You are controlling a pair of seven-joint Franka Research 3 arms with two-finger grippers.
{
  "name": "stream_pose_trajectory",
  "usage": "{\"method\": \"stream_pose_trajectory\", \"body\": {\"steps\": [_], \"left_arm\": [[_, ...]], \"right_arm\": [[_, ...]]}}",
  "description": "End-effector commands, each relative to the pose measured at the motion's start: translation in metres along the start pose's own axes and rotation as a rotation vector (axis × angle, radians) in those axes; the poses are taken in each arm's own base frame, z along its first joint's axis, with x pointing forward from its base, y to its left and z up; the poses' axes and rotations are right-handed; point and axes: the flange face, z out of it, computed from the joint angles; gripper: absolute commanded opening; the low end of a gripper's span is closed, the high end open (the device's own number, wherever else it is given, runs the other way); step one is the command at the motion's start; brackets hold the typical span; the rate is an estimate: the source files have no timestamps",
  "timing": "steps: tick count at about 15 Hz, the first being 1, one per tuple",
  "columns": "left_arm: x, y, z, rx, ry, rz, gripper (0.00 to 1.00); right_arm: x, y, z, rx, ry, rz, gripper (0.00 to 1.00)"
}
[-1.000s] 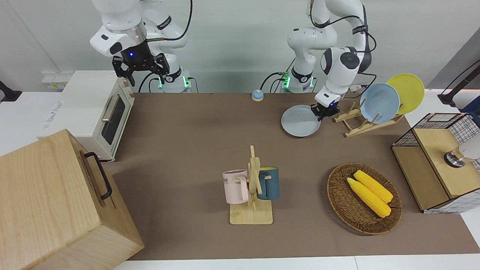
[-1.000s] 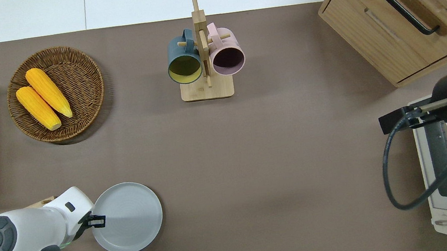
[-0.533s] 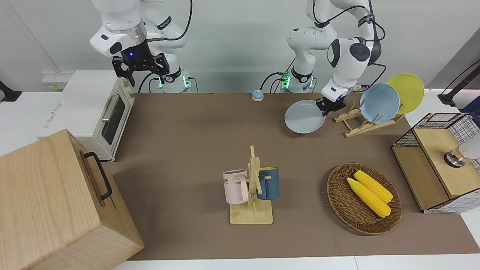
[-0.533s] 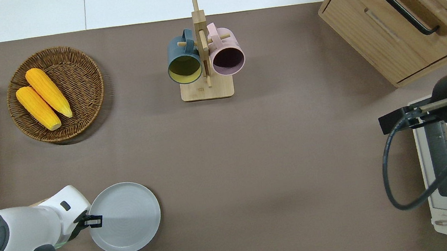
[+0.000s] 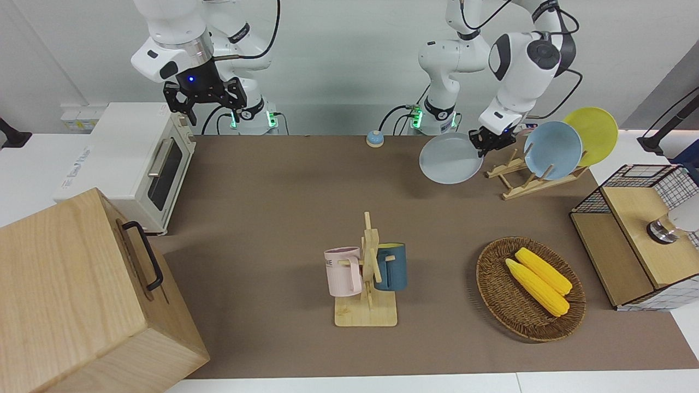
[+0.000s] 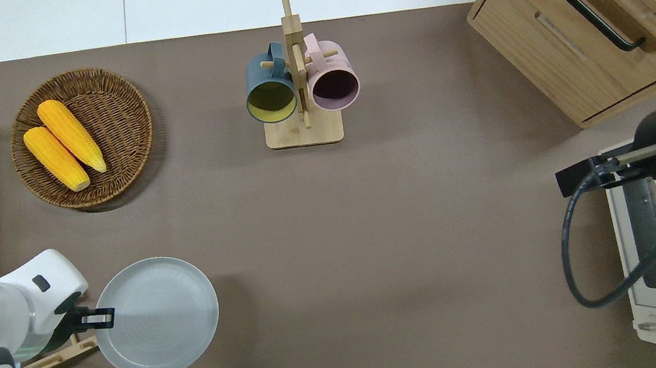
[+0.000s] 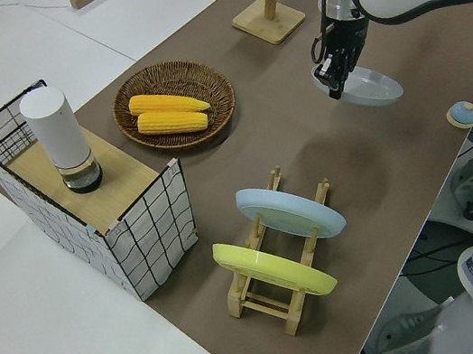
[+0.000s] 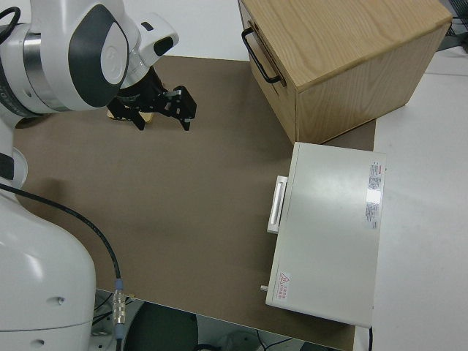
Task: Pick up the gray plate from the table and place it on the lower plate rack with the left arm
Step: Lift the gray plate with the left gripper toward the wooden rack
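My left gripper [image 5: 487, 143] is shut on the rim of the gray plate [image 5: 449, 159] and holds it roughly level, off the table, next to the lower plate rack [image 5: 516, 191]. In the overhead view the left gripper [image 6: 98, 317] grips the plate [image 6: 158, 317] at its edge toward the rack [image 6: 53, 361]. The rack's slots nearest the held plate are free. A light-blue plate [image 5: 552, 150] and a yellow plate [image 5: 592, 134] stand in its other slots. The left side view shows the gripper [image 7: 334, 77] and plate [image 7: 372, 87] in the air. My right gripper [image 5: 202, 101] is parked and open.
A small blue bell [image 5: 374, 138] sits near the robots' edge. A wooden mug stand [image 5: 367, 273] with two mugs stands mid-table. A wicker basket [image 5: 499, 303] with corn and a wire shelf [image 5: 639, 234] are at the left arm's end. A toaster oven [image 5: 136, 164] and wooden cabinet [image 5: 82, 295] are at the right arm's end.
My left gripper has lifted the gray plate off the table and carried it toward the rack at the left arm's end. The right arm has not moved.
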Motion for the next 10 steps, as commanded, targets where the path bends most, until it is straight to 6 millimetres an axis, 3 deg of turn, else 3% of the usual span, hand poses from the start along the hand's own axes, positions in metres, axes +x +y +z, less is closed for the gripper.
{"method": "stream_pose_trajectory", "body": {"steps": [1, 5, 10], "left_arm": [[0.002, -0.004, -0.043, -0.012, -0.014, -0.019, 0.00], [0.001, -0.018, -0.078, -0.022, 0.003, -0.033, 0.00], [0.000, -0.021, -0.096, -0.013, 0.017, -0.045, 0.00]], "right_arm": [[-0.003, 0.001, -0.003, 0.010, -0.007, 0.003, 0.987], [-0.003, 0.001, -0.003, 0.010, -0.007, 0.003, 0.990], [-0.003, 0.001, -0.003, 0.010, -0.007, 0.003, 0.987]]}}
